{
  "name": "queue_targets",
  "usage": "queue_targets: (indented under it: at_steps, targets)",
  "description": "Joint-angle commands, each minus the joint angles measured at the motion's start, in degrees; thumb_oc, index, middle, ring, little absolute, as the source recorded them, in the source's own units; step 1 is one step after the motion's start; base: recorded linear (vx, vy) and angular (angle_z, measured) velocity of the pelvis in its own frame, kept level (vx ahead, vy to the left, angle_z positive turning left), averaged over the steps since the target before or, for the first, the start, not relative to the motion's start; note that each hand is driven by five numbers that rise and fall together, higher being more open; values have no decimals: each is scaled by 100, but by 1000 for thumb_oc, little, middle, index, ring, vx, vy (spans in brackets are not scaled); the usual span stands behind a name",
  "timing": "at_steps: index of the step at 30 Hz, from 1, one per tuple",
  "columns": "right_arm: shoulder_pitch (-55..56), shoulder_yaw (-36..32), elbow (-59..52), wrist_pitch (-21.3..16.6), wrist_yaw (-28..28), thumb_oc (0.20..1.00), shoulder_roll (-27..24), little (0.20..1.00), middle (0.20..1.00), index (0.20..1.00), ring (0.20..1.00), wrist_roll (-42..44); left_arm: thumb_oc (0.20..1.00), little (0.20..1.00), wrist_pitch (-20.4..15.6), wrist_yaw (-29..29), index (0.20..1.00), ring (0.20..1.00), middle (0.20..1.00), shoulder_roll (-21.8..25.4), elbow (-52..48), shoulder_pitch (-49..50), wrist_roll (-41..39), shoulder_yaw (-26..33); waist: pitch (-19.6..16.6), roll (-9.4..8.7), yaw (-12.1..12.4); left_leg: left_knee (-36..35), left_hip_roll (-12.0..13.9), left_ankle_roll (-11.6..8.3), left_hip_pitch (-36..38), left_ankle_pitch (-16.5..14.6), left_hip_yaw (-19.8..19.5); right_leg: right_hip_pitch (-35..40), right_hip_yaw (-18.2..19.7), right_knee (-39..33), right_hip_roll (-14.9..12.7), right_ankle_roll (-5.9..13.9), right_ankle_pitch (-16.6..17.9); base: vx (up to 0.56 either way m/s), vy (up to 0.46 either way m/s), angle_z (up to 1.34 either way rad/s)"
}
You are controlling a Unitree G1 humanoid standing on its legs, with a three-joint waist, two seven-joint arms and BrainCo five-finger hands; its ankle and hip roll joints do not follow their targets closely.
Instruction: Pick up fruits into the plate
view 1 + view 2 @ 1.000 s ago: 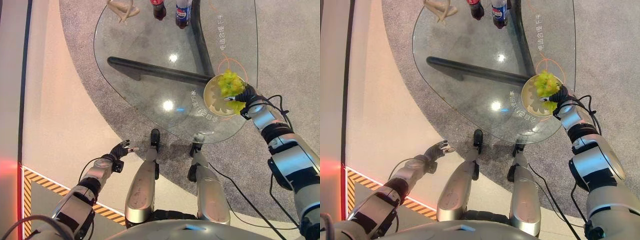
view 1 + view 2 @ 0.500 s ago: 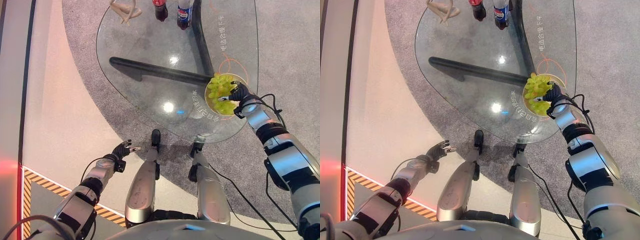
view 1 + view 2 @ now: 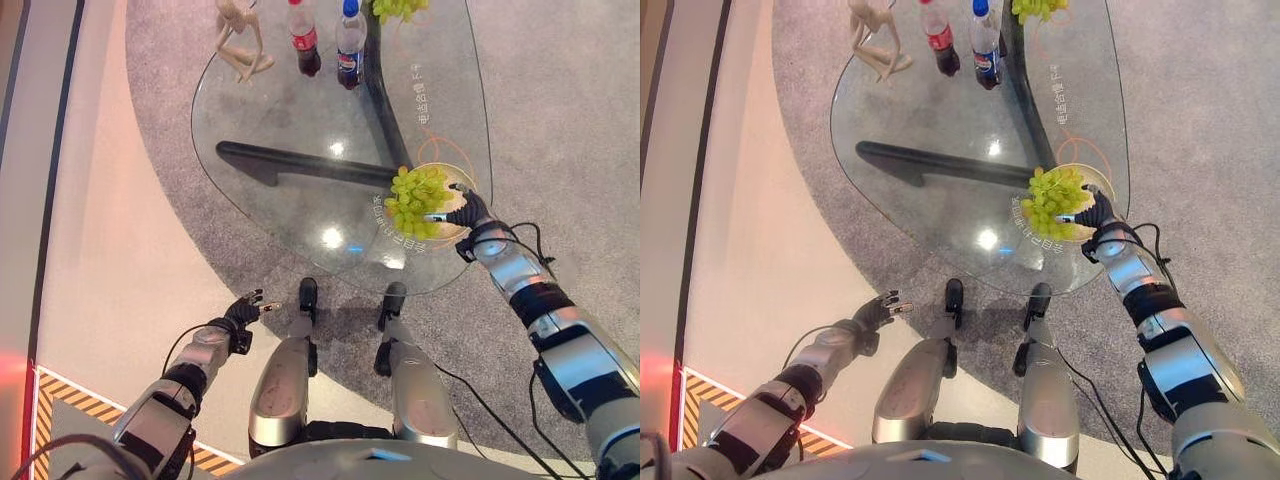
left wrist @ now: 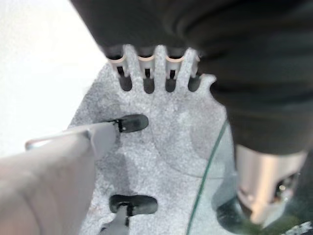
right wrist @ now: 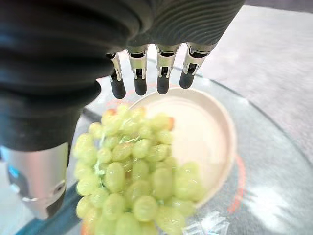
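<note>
Just beside right hand (image 3: pixel 466 212): grapes (image 3: pixel 415 199)

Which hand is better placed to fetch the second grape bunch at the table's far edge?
Right hand: it hovers over the plate, nearer the far bunch.

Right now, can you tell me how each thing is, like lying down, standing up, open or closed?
Bunch of green grapes: lying on the plate.
Round cream plate: flat on the glass table.
Two capped soda bottles: standing upright.
Second green grape bunch: at table's far edge.
Right hand: open, beside the grapes.
Left hand: open, holding nothing.
</note>
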Motion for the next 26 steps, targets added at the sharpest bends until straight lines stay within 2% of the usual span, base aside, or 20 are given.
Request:
queue_targets:
  at_steps: [1,4,5,8,10,12,17,26]
  targets:
    - [807,-223,-106,-471,-187,1000,366,1000,1000,1000,1000,345,1000,1000,-14,-65,1000,1000,1000,-44,567,397,209,102,-897,-525,-101,401,-324,255,209,-1186,560,-48,587,695,-2,292,-870,93,5,-7]
    - [1389,-394,-116,-659,3,1000,559,1000,1000,1000,1000,690,1000,1000,-6,-93,1000,1000,1000,-113,631,617,208,196,-1114,-569,-140,372,-328,272,372,-1217,575,123,620,650,4,300,-885,140,2,-15]
    - [1817,-519,-38,-800,244,1000,785,1000,1000,1000,1000,1046,1000,1000,41,-134,1000,1000,1000,-166,673,790,286,313,-1282,-595,-166,358,-328,281,498,-1241,576,267,637,616,7,302,-901,209,-17,-16]
    - [2155,-645,159,-859,522,1000,1068,1000,1000,1000,1000,1373,1000,1000,115,-193,1000,1000,1000,-209,733,968,426,418,-1468,-613,-189,330,-332,289,648,-1257,579,428,632,582,12,299,-916,156,-18,-5]
    - [2639,-832,969,-1147,1113,1000,1587,1000,1000,1000,1000,1764,1000,1000,179,-297,1000,1000,1000,-338,987,1240,688,572,-1839,-603,-213,250,-336,303,948,-1310,614,739,613,496,34,288,-956,294,-8,-9]
    - [2811,-938,1447,-1238,1493,1000,1798,1000,1000,1000,1000,2046,1000,1000,217,-337,1000,1000,1000,-407,1119,1338,737,679,-1993,-585,-225,206,-352,319,1097,-1342,631,894,612,450,51,278,-981,169,10,-9]
    - [3068,-1197,2498,-1141,2311,1000,2170,1000,1000,1000,1000,2301,1000,1000,273,-409,1000,1000,1000,-547,1405,1501,879,936,-2248,-525,-275,120,-382,347,1382,-1413,681,1189,649,331,75,262,-1021,93,19,-7]
    - [3245,-1395,3258,-660,2276,1000,2322,1000,1000,1000,1000,1959,1000,1000,627,-461,1000,1000,1000,-711,1542,1726,894,1018,-2456,-377,-317,65,-406,417,1641,-1506,733,1432,674,252,91,236,-1061,57,25,-6]
